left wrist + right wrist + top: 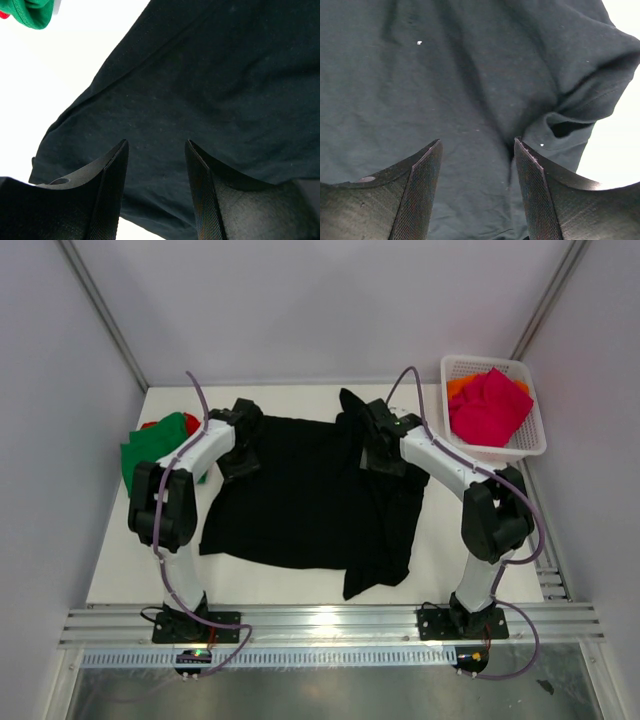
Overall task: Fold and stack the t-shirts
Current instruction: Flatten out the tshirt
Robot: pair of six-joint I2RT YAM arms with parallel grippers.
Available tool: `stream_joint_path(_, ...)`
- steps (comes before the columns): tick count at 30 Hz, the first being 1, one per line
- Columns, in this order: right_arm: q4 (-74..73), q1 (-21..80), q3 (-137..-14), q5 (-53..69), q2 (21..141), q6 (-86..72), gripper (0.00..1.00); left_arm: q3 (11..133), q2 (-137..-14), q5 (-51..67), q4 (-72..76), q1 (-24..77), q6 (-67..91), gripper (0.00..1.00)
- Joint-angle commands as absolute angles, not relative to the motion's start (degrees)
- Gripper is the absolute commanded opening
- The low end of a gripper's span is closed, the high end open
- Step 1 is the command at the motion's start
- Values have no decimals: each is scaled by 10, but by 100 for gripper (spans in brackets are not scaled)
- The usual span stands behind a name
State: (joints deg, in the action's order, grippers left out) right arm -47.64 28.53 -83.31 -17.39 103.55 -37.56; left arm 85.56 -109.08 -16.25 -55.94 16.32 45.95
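A large black t-shirt (300,495) lies spread on the white table, its right side doubled over into a long strip. My left gripper (240,448) hovers over the shirt's upper left part, jaws open, with only flat cloth (200,75) showing between the fingers (112,170). My right gripper (378,445) is above the upper right part, also open, beside a sleeve opening (570,127). A green t-shirt (150,452) with a red one (152,425) behind it lies at the table's left edge. A magenta-pink t-shirt (490,405) and an orange one (458,387) fill the basket.
The white lattice basket (535,445) stands at the back right corner. Bare white table (140,570) shows in front of the shirt and along the far edge. Grey walls close in on three sides; an aluminium rail (330,625) runs along the near edge.
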Motion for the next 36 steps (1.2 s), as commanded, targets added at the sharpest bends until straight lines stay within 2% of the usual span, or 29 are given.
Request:
stream_joint_path(1,-467,284,-860,-157,1036,-369,63,865,-1068,-167,-548,163,467,51)
stream_joint_path(13,-408,283,-816,-49,1117,-354,63,876,-1057,-177,-555,162,465,51)
stream_joint_path(22,-450,284,-791,-58,1136,-407,63,877,-1047,-192,-559,162,457,51)
stream_joint_path(36,-481,284,-657,-85,989,-462,62,877,-1055,-180,-555,162,456,51)
